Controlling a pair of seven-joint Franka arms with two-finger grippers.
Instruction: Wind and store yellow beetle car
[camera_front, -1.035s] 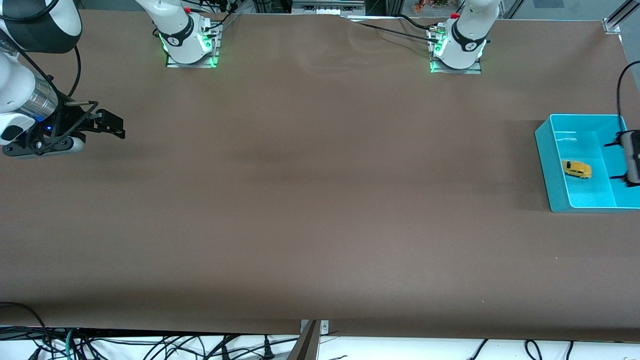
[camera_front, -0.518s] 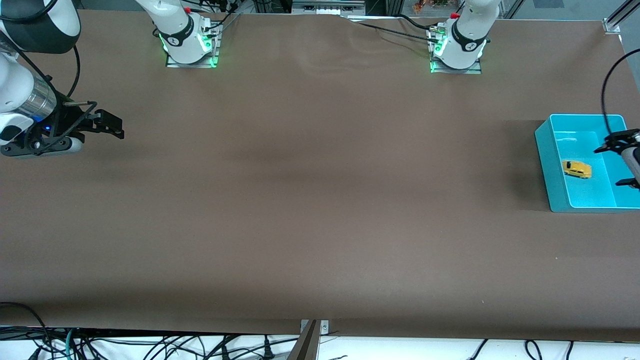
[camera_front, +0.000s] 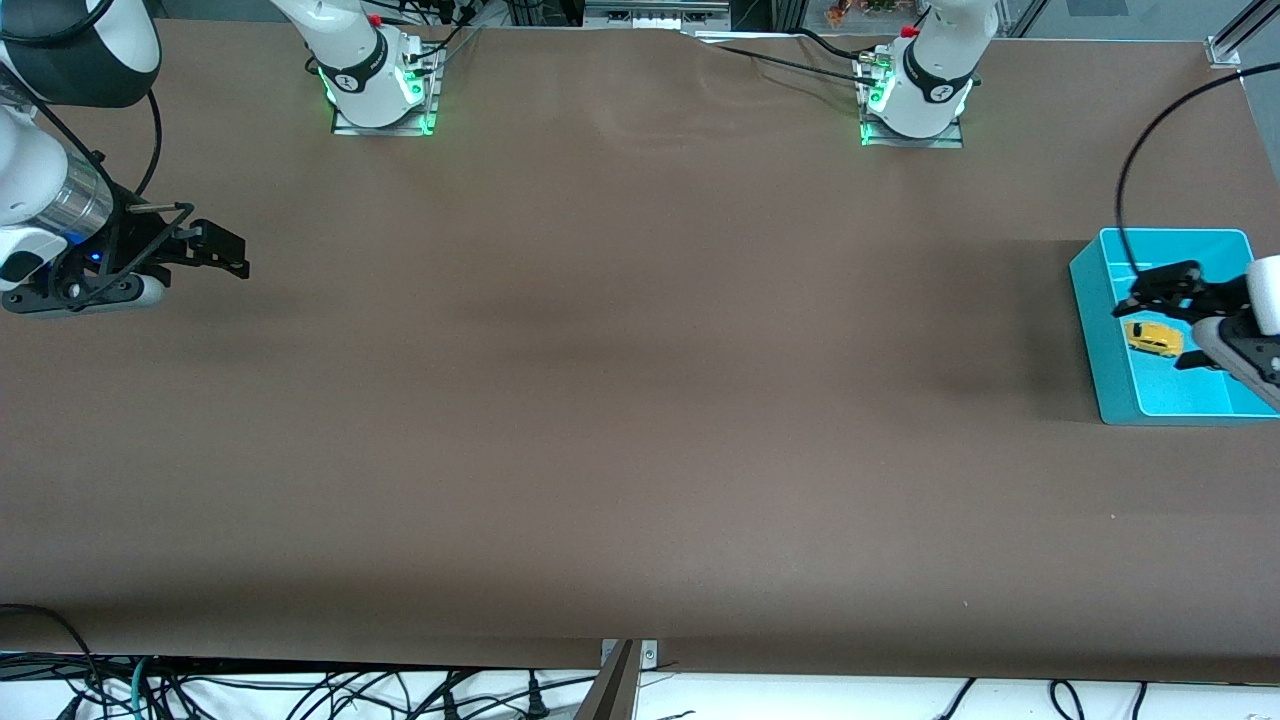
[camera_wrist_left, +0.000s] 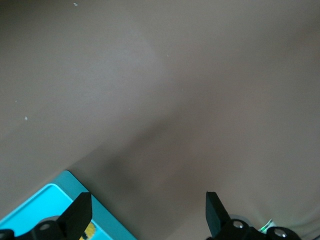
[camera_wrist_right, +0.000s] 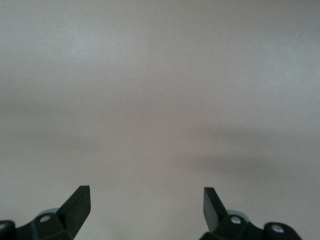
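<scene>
From the front, the table (camera_front: 620, 400) is covered in a matte brown sheet, smooth apart from a few shallow ripples near the arm bases. At the left arm's end sits a turquoise bin (camera_front: 1100, 340), a rectangular plastic tub with glossy walls. Inside it the yellow beetle car (camera_front: 1153, 338) rests on the bin floor, a small rounded shell with dark windows, lying at a slant. The left gripper (camera_front: 1165, 320) hangs over the bin, its black fingers spread, one above the car's farther side and the other over the bin floor just nearer the camera; neither touches the car as far as can be seen. The right gripper (camera_front: 235, 256) hovers over bare table at the right arm's end (this arm waits), its dark fingers pointing toward the table's middle.

In the left wrist view, two black wedge-shaped fingertips (camera_wrist_left: 80, 212) stand wide apart over brown table. A corner of the bin (camera_wrist_left: 45, 200) shows beside one fingertip, with a sliver of the car's yellow (camera_wrist_left: 90, 231) at the frame's edge.

In the right wrist view, the fingertips (camera_wrist_right: 80, 200) are parted with only plain, softly shaded table (camera_wrist_right: 160, 100) between them.
</scene>
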